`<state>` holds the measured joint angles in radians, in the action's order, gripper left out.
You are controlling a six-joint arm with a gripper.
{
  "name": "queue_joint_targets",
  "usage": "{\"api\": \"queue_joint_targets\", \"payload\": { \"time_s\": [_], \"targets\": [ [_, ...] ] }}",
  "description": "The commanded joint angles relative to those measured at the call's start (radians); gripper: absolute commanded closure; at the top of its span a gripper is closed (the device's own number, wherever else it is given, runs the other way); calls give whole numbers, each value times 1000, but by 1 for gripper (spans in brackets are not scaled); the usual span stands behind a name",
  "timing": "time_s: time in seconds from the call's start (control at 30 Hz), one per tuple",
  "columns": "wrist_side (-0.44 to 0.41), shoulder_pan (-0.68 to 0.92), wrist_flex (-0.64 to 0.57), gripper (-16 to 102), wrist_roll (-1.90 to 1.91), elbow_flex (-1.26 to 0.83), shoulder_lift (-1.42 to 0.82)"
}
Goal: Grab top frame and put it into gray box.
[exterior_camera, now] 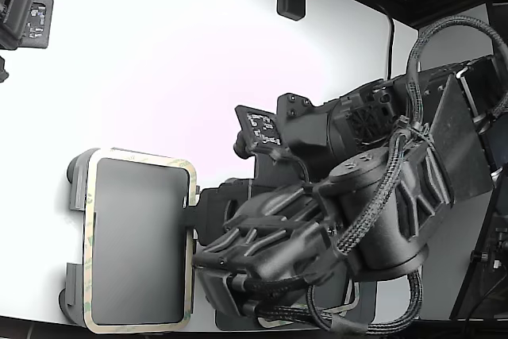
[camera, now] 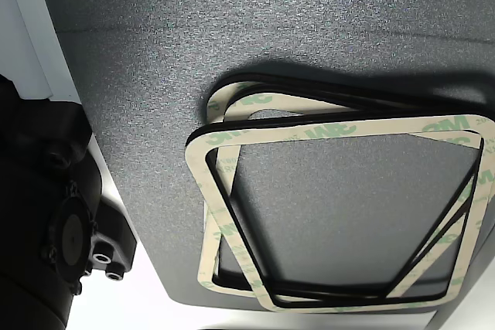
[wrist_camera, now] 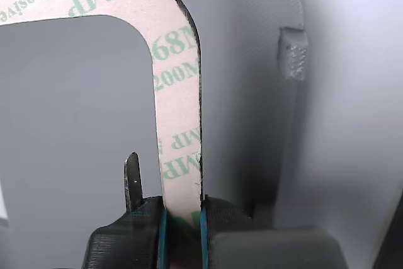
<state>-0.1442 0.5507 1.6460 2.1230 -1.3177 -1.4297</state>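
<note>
While my gripper (wrist_camera: 182,234) is clamped on the top frame (wrist_camera: 179,124), that frame lies over the gray box (exterior_camera: 78,176), at nine o'clock of my arm in the exterior view.

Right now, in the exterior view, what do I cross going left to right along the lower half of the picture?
White table → gray box with the top frame lying on it → the hand at the frame's right edge → the black arm with its braided cables.
</note>
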Motion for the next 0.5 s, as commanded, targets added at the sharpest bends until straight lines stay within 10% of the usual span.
{"api": "queue_joint_targets", "payload": {
  "time_s": [0.0,0.47],
  "targets": [
    [23,-18,8,98,0,25,-12],
    [123,-69,6,98,0,46,31]
  ]
}}
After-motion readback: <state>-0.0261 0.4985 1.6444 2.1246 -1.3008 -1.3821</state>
